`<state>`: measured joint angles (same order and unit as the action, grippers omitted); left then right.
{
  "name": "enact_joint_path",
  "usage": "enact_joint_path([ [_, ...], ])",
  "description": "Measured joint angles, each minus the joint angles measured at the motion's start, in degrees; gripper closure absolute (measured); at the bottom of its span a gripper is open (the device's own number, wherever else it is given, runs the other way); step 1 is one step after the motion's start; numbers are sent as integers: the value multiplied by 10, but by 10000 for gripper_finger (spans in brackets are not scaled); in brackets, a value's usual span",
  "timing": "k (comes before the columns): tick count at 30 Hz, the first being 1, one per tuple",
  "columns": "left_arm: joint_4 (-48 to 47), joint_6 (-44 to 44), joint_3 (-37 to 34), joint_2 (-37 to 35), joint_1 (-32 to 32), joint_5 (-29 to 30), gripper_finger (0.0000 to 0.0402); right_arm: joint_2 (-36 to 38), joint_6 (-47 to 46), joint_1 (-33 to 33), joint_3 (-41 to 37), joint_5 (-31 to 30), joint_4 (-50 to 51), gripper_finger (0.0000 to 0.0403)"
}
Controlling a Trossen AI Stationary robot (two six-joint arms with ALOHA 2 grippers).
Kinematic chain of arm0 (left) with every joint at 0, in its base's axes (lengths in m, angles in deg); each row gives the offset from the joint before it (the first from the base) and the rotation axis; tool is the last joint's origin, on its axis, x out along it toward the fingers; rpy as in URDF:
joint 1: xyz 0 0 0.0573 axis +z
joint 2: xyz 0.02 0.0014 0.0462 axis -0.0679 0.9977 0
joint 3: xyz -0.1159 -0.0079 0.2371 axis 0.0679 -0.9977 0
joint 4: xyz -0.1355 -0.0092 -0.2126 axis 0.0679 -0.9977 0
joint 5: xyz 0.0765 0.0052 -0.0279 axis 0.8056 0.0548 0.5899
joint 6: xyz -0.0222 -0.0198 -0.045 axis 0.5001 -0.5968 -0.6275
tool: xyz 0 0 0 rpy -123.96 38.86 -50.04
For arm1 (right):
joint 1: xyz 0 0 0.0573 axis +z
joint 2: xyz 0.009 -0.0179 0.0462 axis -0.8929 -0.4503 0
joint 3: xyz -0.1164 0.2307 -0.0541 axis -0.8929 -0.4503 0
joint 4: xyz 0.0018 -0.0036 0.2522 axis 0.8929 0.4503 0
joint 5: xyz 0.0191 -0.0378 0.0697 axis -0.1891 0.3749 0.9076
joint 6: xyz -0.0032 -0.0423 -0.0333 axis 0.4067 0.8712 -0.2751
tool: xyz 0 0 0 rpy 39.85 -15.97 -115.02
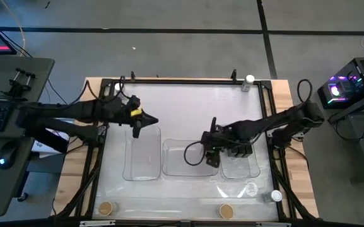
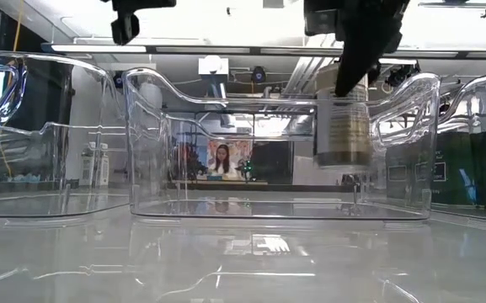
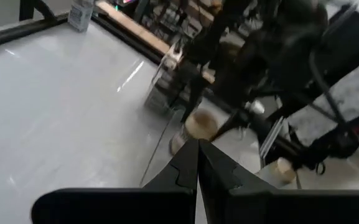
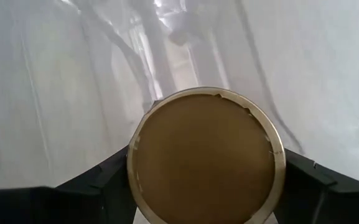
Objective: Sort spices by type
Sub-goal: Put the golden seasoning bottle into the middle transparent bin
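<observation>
Filling your right wrist view was the tan-topped jar, clamped between the right gripper and its widely spread fingers. It hung upright, long axis vertical, inside the middle tray near that tray's right wall, clear of the floor, so the drop lay straight below. You had the left gripper shut and empty over the left tray, farther off. More tan-topped jars waited at the table's front edge. Its label looked printed, but I couldn't read it.
</observation>
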<state>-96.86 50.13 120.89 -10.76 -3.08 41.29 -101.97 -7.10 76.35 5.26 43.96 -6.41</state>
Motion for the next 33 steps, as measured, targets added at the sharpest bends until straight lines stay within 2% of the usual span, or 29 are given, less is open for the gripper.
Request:
enact_joint_path([
  [5,22,-40,0,14,-50,64,402,-16,23,1,-21,7,-22,133],
  [9,26,-40,0,28,-69,87,402,-23,18,-4,-31,-20,-42,133],
  [13,26,-42,0,35,-73,88,401,-23,-7,-16,-31,-2,-48,131],
  [19,22,-28,0,35,-73,85,401,-23,-24,-16,-31,17,-50,80],
  [24,22,-3,0,35,-73,64,401,-23,-40,-16,-16,27,-31,70],
  [33,19,46,0,3,-69,53,402,-23,-5,-14,98,29,118,68],
])
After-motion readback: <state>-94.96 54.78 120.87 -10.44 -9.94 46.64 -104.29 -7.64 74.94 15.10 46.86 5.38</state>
